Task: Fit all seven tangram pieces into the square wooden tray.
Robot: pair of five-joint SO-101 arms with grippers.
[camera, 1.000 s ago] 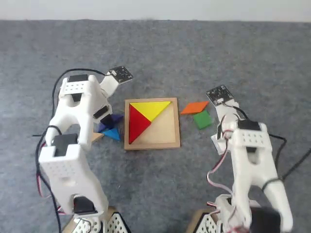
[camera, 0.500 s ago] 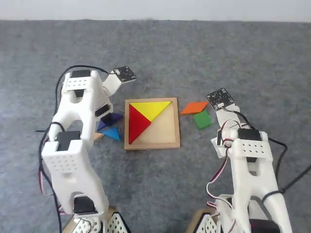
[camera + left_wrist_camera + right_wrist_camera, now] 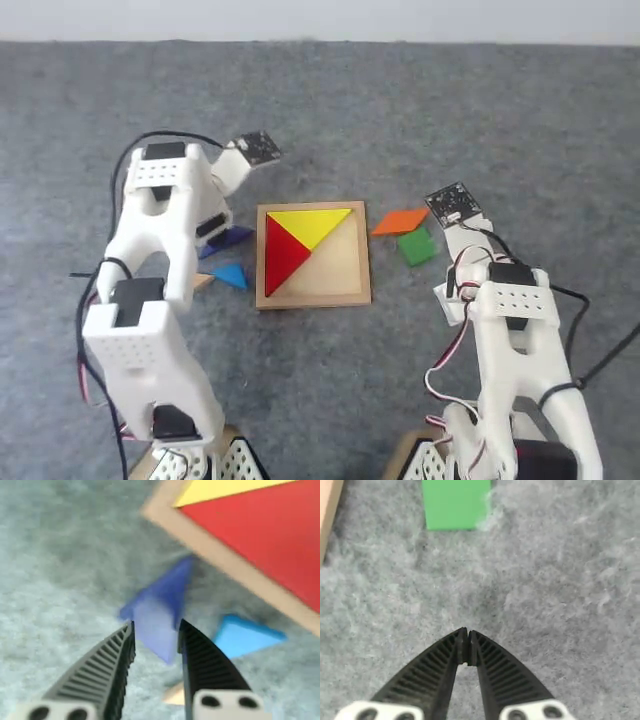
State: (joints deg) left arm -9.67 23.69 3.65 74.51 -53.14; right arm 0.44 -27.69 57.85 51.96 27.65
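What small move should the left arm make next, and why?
Probably grip the purple piece firmly with the left hand and lift it slightly: the hand is at it, and the tray beside it has bare space.

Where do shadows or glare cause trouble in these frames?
High view: soft, even light, with no glare on the wooden tray. Left wrist view: a dark shadow lies between the purple piece and the tray's rim, while the red piece is evenly lit. Right wrist view: flat light on the green piece and the carpet, no glare.
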